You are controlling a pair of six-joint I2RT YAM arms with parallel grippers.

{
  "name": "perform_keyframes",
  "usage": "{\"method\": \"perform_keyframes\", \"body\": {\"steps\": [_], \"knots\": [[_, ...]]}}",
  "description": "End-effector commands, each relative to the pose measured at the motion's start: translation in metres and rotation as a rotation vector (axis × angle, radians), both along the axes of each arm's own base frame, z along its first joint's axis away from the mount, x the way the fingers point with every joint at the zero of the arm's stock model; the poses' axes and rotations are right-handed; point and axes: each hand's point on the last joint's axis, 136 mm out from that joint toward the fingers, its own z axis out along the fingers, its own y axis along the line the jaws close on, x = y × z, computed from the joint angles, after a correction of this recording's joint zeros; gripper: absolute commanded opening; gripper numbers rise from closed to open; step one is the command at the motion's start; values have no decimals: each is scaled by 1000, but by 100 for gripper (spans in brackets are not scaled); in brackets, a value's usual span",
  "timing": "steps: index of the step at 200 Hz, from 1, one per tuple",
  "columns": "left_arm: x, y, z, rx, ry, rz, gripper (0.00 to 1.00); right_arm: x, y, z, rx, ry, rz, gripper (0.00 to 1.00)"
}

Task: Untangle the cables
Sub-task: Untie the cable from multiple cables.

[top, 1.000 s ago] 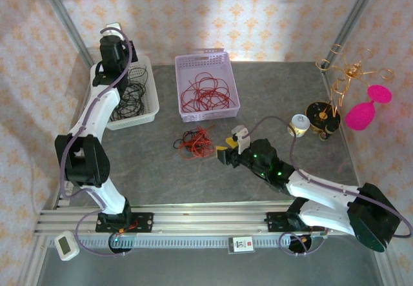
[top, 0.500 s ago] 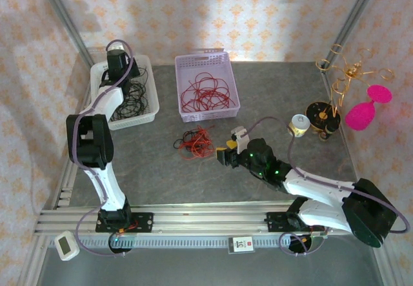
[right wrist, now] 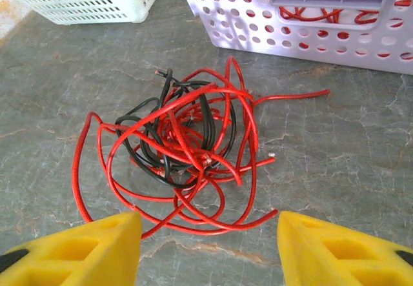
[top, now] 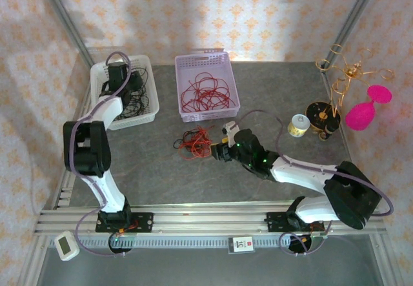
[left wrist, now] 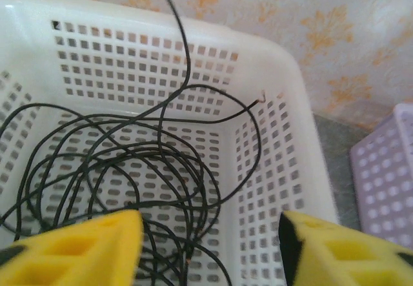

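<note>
On the table (right wrist: 342, 170) before my right claw (right wrist: 206, 237), wide and empty, lies the red-black cable clump (right wrist: 187, 137); my left claw (left wrist: 210, 237), wide too, hangs over black cables (left wrist: 148, 163) in the white basket (left wrist: 271, 79).

Counter (right wrist: 335, 170): mottled grey, faint stone-like veining.
Tangled cables (right wrist: 187, 160): mostly red, with black strands through the clump.
Lilac basket (right wrist: 290, 15): perforated, red cables (top: 205, 93) inside.
White basket (left wrist: 271, 73): slotted grid, black cables (left wrist: 129, 163) inside.
Left fingers (left wrist: 71, 247) and right fingers (right wrist: 71, 247): yellow.
Wallpaper (top: 226, 15): cream, orange floral motif.
Goblet (top: 363, 113): hot pink.
</note>
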Motion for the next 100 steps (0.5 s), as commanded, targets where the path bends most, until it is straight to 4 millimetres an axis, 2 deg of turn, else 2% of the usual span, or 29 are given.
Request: {"method": "perform_keyframes", "body": {"steps": [1, 25, 45, 72, 100], "knots": [[-24, 8, 28, 25, -41, 47, 69, 9, 2, 9, 0, -3, -25, 57], [-47, 2, 34, 14, -37, 28, 64, 10, 6, 14, -4, 1, -7, 56], [-72, -17, 35, -22, -61, -15, 59, 10, 8, 22, 1, -2, 3, 53], [-110, -61, 35, -59, -88, -118, 55, 5, 19, 32, 17, 10, 55, 44], [-153, -112, 18, -114, -83, -269, 51, 3, 29, 32, 4, 23, 96, 43]]}}
